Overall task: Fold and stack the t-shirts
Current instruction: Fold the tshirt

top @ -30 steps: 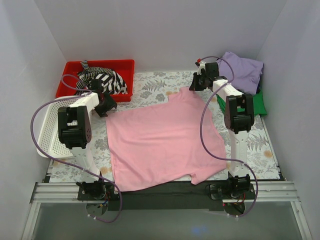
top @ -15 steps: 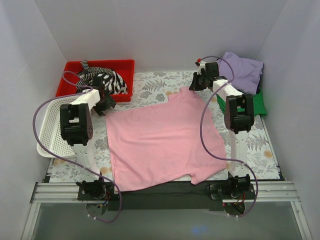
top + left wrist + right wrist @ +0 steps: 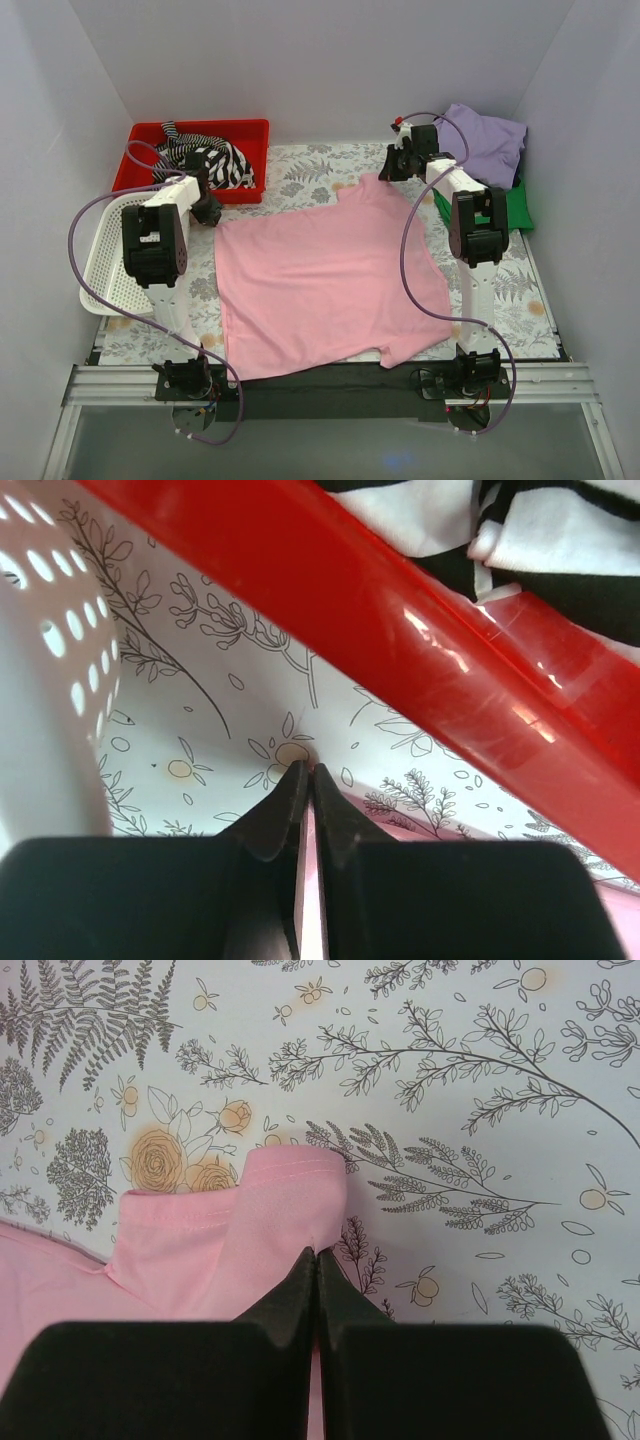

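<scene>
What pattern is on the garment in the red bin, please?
Black and white stripes on the garment; top external view.

Top cam high behind arm bases (image 3: 186,380), looking down on whole floral-print table (image 3: 300,180); wrist cams close-up past their own black fingers (image 3: 272,825) (image 3: 292,1295), sharing that table and the light pink cotton t-shirt (image 3: 320,290) edges.

The pink tee (image 3: 325,285) lies spread flat centrally; the lavender tee (image 3: 487,140) sits crumpled atop the green tee (image 3: 518,205).
</scene>
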Robot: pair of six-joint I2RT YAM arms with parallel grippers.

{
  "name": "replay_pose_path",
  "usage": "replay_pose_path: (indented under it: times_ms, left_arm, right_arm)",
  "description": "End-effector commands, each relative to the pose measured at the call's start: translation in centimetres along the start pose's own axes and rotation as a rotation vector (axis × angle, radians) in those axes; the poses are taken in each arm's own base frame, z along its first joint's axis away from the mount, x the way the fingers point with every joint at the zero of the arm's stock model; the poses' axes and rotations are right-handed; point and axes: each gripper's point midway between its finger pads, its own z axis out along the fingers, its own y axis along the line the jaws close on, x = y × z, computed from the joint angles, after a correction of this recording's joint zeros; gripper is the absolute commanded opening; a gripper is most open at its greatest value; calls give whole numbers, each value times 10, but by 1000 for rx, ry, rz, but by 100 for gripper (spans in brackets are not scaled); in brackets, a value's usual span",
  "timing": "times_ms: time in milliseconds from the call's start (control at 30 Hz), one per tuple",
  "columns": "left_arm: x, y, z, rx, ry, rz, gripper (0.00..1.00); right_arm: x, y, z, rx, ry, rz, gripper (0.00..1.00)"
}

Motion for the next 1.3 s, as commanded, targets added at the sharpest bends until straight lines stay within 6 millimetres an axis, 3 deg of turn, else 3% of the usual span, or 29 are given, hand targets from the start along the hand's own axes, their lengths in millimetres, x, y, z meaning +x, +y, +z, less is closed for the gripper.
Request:
replay_pose_path:
  times_ms: [0, 200, 367, 433, 533, 733, 900, 1033, 1067, 1267]
  left_arm:
    - [37, 4, 22, 4, 125, 34, 0]
    - [17, -22, -6, 123, 84, 35, 0]
    - [-6, -47, -44, 253, 28, 64, 0]
    - [-11, -49, -57, 276, 11, 67, 0]
    - [-14, -50, -73, 301, -4, 81, 0]
    - [-8, -44, -97, 326, -21, 86, 0]
    - [5, -46, -113, 395, 0, 94, 0]
    - [26, -36, -120, 405, 46, 118, 0]
    - [36, -42, -128, 421, 46, 148, 0]
    - [71, -21, -131, 398, 113, 155, 0]
  right_arm:
    - [-41, 8, -19, -14, -101, -38, 1]
    - [-61, 15, -40, -24, -154, -76, 1]
    - [-77, 28, -84, 14, -233, -136, 1]
    - [-85, 31, -101, 39, -254, -171, 1]
    - [-80, 33, -115, 63, -234, -181, 1]
    - [-52, 44, -130, 27, -165, -149, 1]
    - [-12, 42, -134, 39, -94, -115, 1]
    - [4, 48, -146, 27, -78, -104, 1]
    - [8, 49, -147, 29, -72, -104, 1]
    - [26, 47, -166, 80, -58, -97, 1]
